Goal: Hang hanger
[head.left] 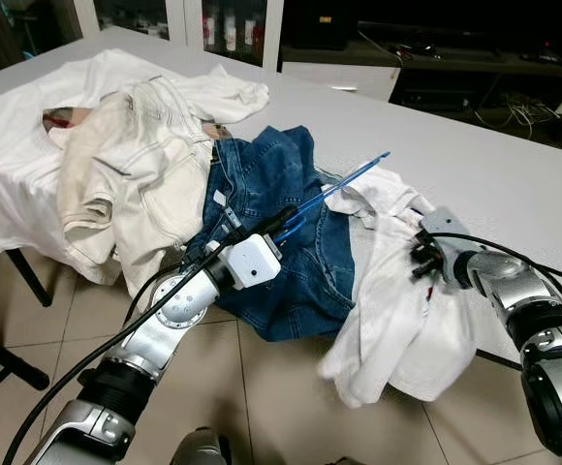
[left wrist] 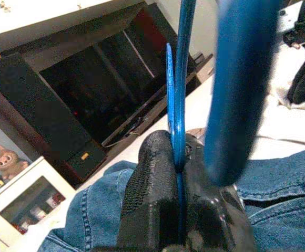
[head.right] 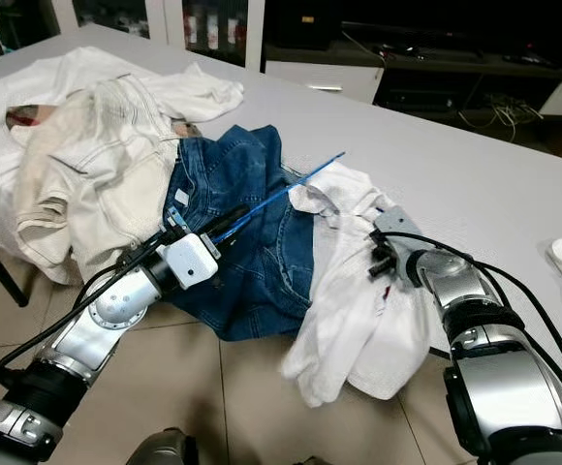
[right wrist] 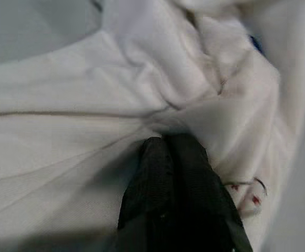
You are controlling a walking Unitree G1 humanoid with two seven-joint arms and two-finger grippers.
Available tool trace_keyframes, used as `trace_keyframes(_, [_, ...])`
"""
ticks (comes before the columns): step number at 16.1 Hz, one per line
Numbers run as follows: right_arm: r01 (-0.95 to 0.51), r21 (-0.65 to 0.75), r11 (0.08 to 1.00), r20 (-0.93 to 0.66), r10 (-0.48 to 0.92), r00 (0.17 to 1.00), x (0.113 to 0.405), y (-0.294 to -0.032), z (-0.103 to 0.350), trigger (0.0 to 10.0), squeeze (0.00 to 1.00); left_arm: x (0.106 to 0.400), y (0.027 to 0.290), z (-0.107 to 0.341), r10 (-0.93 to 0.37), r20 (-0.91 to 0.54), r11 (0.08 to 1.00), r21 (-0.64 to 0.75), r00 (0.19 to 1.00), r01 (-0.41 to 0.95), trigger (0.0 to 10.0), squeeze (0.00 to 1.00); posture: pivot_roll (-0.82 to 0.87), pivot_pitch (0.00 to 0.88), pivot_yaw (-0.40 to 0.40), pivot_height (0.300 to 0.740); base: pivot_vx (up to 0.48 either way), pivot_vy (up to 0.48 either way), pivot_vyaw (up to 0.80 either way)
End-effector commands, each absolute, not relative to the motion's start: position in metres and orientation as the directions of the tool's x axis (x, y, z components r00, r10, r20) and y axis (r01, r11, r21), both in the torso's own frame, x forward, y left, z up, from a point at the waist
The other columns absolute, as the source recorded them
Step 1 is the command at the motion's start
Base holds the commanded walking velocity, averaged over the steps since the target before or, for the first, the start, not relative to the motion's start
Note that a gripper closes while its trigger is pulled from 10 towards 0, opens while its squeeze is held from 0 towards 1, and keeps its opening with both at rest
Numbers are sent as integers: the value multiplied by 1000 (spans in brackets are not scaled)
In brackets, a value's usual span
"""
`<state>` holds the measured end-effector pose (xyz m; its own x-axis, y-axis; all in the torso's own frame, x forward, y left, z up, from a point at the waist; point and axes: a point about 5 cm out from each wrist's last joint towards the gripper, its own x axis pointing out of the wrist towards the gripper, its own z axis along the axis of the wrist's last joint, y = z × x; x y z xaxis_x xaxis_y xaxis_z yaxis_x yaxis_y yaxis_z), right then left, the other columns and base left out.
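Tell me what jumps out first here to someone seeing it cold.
The blue hanger, pinched in the left claw, slants up over the jeans at the table's front edge. Beside it, the right claw is shut on a white shirt that droops off the edge toward the floor. A heap of cream clothes lies to the left.
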<state>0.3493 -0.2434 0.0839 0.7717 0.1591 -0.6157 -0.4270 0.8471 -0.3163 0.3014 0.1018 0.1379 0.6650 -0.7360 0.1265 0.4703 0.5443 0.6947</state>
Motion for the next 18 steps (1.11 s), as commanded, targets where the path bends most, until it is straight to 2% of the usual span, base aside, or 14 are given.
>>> trace_keyframes(1, [-381,-350,856,-607,102,788,352,-243,85,10000,0,301,98,143,-748,136,533,706,649,466,10000,0,146,0,-90,710,0,0,0])
trace_keyframes(7, [-295,-393,871,-502,66,862,367,-231,100,10000,0,301,97,143,-747,135,533,706,650,466,10000,0,154,0,-91,710,0,0,0])
trace_keyframes(8, [-263,-321,910,-392,125,911,376,-223,118,10000,0,300,98,142,-746,135,535,705,652,466,10000,0,153,0,-89,710,0,0,0])
trace_keyframes(12, [-307,-127,943,-216,275,937,383,-221,147,10000,0,301,96,143,-749,136,533,705,648,468,10000,0,153,0,-89,710,0,0,0])
trace_keyframes(15, [-381,-81,921,-187,362,913,379,-231,154,10000,0,303,94,144,-753,137,531,705,644,470,10000,0,121,0,-78,710,0,0,0])
trace_keyframes(18, [-565,-101,819,-252,528,811,363,-239,146,10000,0,304,93,144,-755,138,529,706,641,472,10000,0,112,0,-76,710,0,0,0])
